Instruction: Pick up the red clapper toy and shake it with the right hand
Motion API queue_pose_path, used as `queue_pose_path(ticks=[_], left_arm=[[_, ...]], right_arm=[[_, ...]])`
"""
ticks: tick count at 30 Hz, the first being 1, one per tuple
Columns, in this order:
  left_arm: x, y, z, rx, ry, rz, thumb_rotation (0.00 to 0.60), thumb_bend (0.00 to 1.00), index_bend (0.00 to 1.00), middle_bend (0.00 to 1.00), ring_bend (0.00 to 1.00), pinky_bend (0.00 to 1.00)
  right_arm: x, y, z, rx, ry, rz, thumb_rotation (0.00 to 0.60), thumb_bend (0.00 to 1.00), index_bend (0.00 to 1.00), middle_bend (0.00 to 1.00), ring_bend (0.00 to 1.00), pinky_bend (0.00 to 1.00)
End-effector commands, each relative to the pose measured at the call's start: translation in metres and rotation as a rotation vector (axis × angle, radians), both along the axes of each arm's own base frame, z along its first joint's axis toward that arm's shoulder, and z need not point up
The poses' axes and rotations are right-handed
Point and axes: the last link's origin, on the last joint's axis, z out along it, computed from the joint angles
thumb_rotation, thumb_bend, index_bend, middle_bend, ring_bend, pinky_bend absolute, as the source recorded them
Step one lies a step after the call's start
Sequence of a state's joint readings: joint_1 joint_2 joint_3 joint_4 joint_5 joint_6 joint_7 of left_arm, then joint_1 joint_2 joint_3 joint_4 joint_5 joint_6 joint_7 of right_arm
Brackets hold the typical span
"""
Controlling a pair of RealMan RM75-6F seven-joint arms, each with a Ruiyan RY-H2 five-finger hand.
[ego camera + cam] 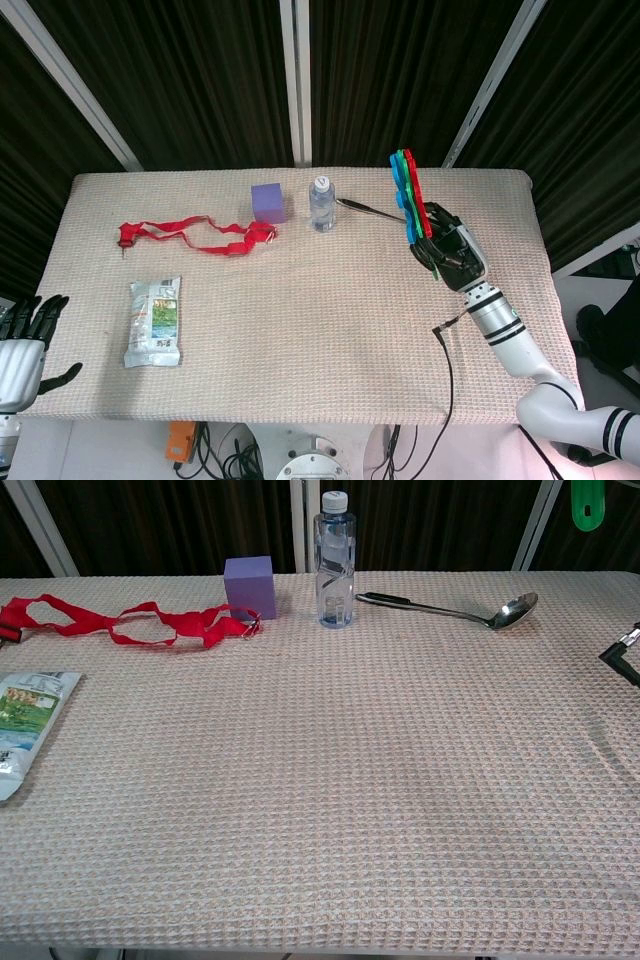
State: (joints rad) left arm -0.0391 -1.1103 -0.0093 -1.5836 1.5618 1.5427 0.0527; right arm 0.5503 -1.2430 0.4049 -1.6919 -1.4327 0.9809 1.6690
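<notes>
Above table [300, 300], right hand [447, 248] grips upright red clapper toy [405, 190].

Even, bright overhead light falls on the table [300, 300], shadows faint and soft, dark curtains [180, 80] unlit behind, both views sharp, slight edge distortion in the chest view.

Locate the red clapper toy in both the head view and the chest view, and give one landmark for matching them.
Head view: red clapper toy upper right, raised edge-on, held by the right hand.
Chest view: only its green handle tip at the top right edge.
Shared landmark: water bottle.
</notes>
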Motion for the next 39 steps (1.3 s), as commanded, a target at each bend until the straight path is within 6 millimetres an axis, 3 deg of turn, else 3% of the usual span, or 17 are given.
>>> queue_pose_path(ticks=[1,5,9,13,24,28,32,39], left_arm=[[-0.001,0.0,0.0,-0.001,0.0,0.002,0.6,0.13,0.06,0.07,0.0,0.01],[-0.002,0.0,-0.001,-0.002,-0.006,0.006,0.6,0.12,0.06,0.07,0.0,0.01],[-0.003,-0.002,-0.001,-0.002,-0.008,0.009,0.6,0.13,0.06,0.07,0.0,0.01],[-0.004,-0.003,0.001,0.004,-0.008,0.013,0.6,0.12,0.06,0.07,0.0,0.01],[-0.005,-0.003,0.0,0.006,-0.01,0.015,0.6,0.13,0.06,0.07,0.0,0.01],[-0.004,-0.002,-0.002,0.003,-0.012,0.013,0.6,0.13,0.06,0.07,0.0,0.01],[-0.003,-0.001,-0.003,-0.004,-0.012,0.008,0.6,0.13,0.06,0.07,0.0,0.01],[-0.002,0.0,-0.004,-0.005,-0.01,0.006,0.6,0.13,0.06,0.07,0.0,0.01]], right_arm=[[-0.011,-0.002,-0.018,-0.481,0.915,0.213,0.6,0.4,0.85,0.58,0.79,0.99],[-0.014,-0.001,-0.038,-0.705,1.336,0.323,0.6,0.36,0.85,0.58,0.79,0.99],[-0.017,0.0,-0.053,-0.75,1.513,0.358,0.6,0.36,0.85,0.58,0.79,0.99],[-0.023,-0.003,-0.054,-0.772,1.622,0.343,0.6,0.36,0.85,0.58,0.79,0.99],[-0.027,-0.004,-0.061,-0.632,1.434,0.225,0.6,0.36,0.84,0.6,0.79,0.99],[-0.03,0.001,-0.075,-0.495,1.24,0.14,0.6,0.36,0.81,0.61,0.78,0.99],[-0.03,0.006,-0.091,-0.345,1.092,0.086,0.6,0.33,0.71,0.61,0.78,0.99],[-0.026,0.009,-0.116,-0.297,1.095,0.09,0.6,0.33,0.69,0.61,0.78,0.99]])
